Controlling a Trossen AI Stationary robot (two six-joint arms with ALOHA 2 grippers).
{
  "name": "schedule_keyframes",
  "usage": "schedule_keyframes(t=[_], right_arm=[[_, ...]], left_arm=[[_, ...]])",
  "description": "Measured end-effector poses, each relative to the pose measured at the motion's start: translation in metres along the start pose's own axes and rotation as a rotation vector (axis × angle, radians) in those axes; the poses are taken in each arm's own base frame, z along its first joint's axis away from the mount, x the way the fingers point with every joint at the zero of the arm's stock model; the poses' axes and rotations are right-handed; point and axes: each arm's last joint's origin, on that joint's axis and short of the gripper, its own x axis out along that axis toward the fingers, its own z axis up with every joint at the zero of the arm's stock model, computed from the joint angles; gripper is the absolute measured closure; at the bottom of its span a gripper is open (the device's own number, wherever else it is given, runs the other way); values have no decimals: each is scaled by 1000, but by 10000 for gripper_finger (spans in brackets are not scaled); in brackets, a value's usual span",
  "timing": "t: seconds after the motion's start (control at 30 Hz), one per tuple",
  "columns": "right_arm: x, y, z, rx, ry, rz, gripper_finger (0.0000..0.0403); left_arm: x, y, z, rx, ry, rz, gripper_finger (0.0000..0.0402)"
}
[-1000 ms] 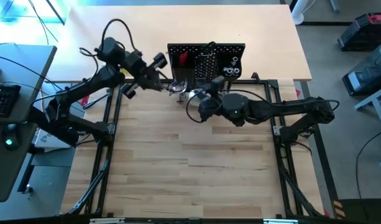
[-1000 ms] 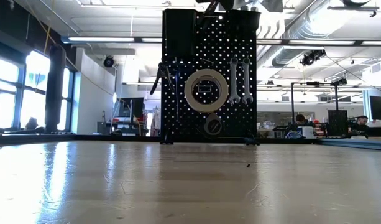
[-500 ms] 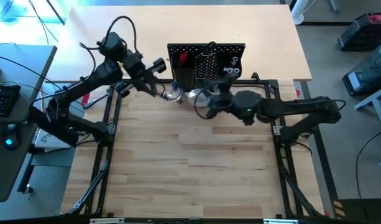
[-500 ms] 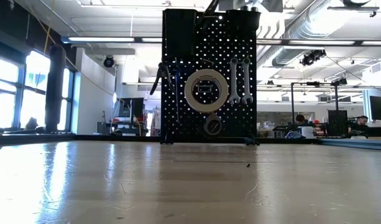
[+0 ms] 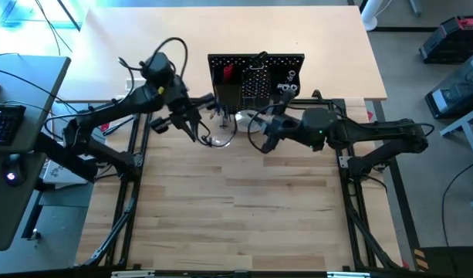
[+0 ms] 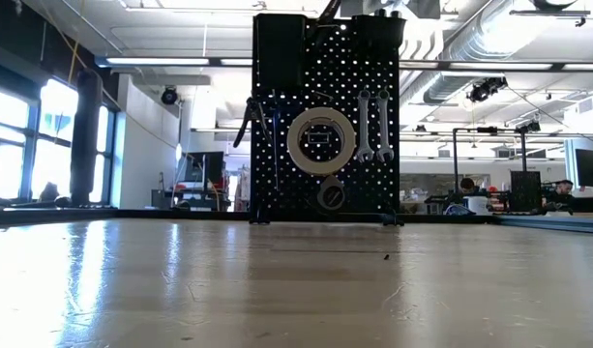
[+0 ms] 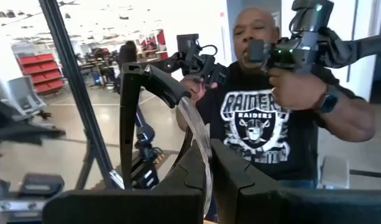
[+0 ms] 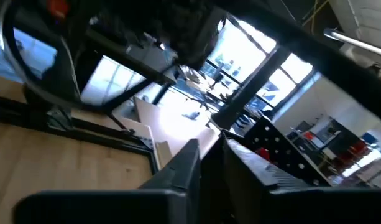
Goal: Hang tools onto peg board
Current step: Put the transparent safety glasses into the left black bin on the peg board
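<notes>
The wooden table fills the middle and lower part of the high view. The black peg board stands upright at upper centre, at the table's far edge. It is a stiff perforated metal panel on thin legs, so I judge a hard push near its top could rock it.

The left tool hovers just left of the board's front. The right tool hangs just right of centre, below the board in the frame. The right tool is slightly open; whether it is opening or closing, I cannot tell.

In the low view, a tan tape roll hangs at the board's centre. Two silver wrenches hang just to its right.

In the left wrist view the left tool is clamped fully together on a thin, pale, translucent band that curves up and away. I cannot say what it is. It looks light, slick and flexible. A pinch across its flat faces, as here, seems the sound hold, though it may swing or bend when brought to a hook.
</notes>
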Motion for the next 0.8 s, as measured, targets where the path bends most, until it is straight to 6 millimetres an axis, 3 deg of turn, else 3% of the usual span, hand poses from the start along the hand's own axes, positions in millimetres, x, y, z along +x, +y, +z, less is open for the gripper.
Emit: schedule_keyframes(t=[0.13, 0.2, 0.8], right_arm=[[0, 1, 1, 26, -30, 39, 386], [0, 2, 2, 28, -35, 48, 397], [10, 24, -2, 58, -56, 189, 402]], left_arm=[[4, 7, -9, -24, -3, -12, 401], [6, 10, -12, -20, -4, -17, 401], [9, 32, -29, -7, -15, 27, 401]])
